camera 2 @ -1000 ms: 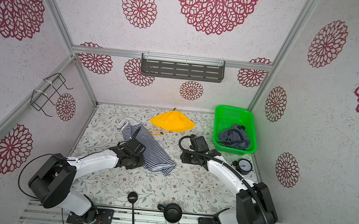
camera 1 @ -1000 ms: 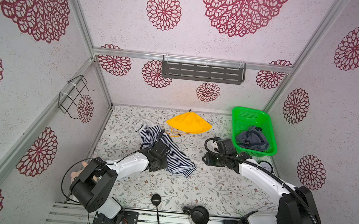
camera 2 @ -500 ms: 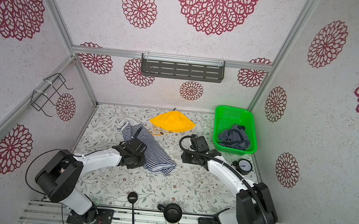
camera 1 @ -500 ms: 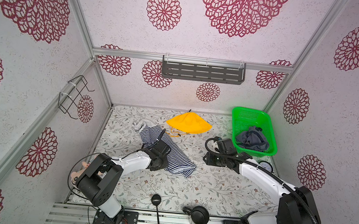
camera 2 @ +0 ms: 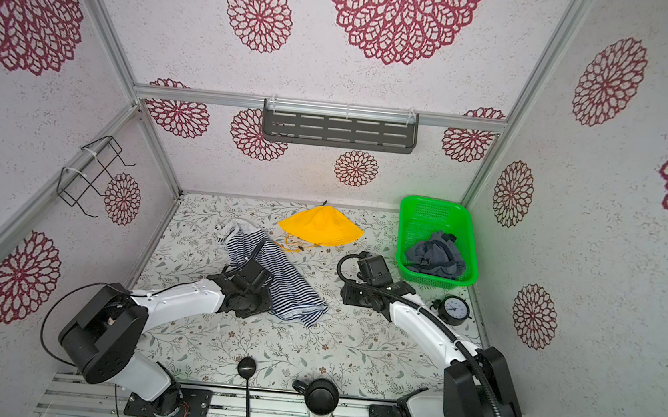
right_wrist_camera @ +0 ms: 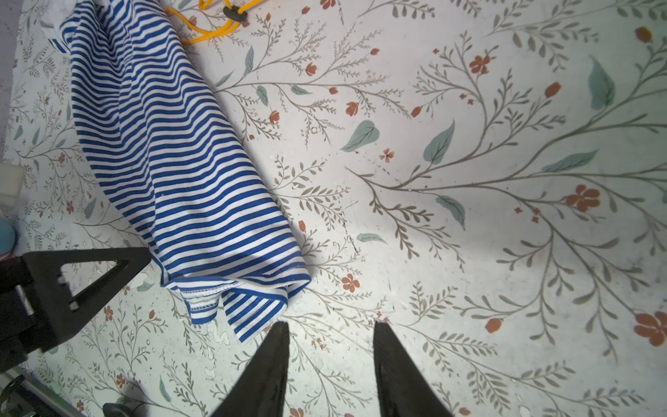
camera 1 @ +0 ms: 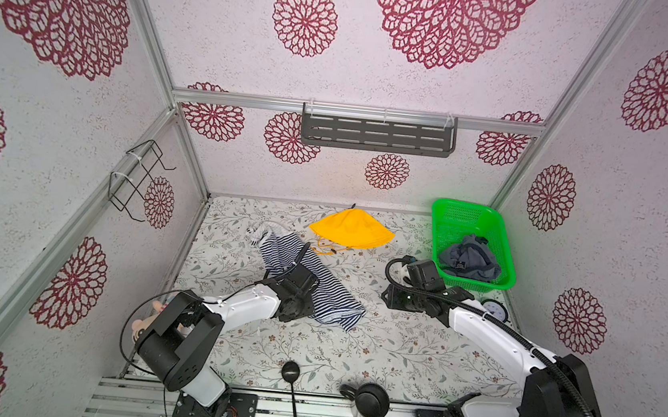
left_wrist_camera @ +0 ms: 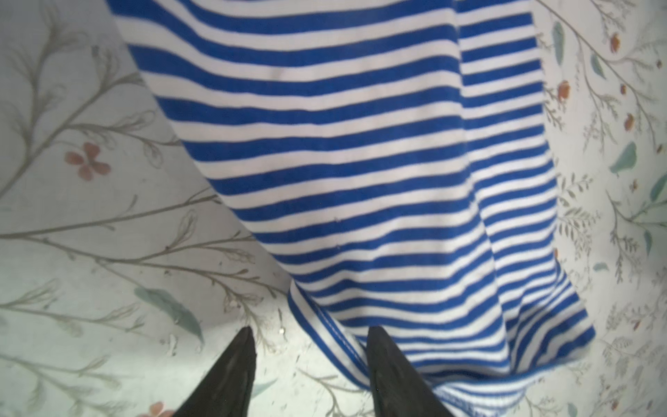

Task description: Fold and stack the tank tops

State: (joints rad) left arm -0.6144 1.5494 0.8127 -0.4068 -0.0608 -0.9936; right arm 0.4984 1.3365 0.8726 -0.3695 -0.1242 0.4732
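A navy-and-white striped tank top lies crumpled lengthwise on the floral bench, left of centre in both top views. It runs on a diagonal from 11 o'clock, where its straps bunch, towards 5 o'clock, where its hem ends.

The left claw sits low at that hem with its jaws parted and released. One fingertip is over bare bench, and the other is at the stitched edge of the cloth. Nothing is pinched between them.

The right claw hangs over bare bench at about 3 o'clock from the striped top. It is spread and empty, with the hem corner just beside one fingertip.

A slate-grey tank top is heaped in the green basket at the bench's 2 o'clock corner. A yellow cloth hat rests at 12 o'clock, and its cord trails near the striped top. A small black alarm clock stands at 6 o'clock from the basket.
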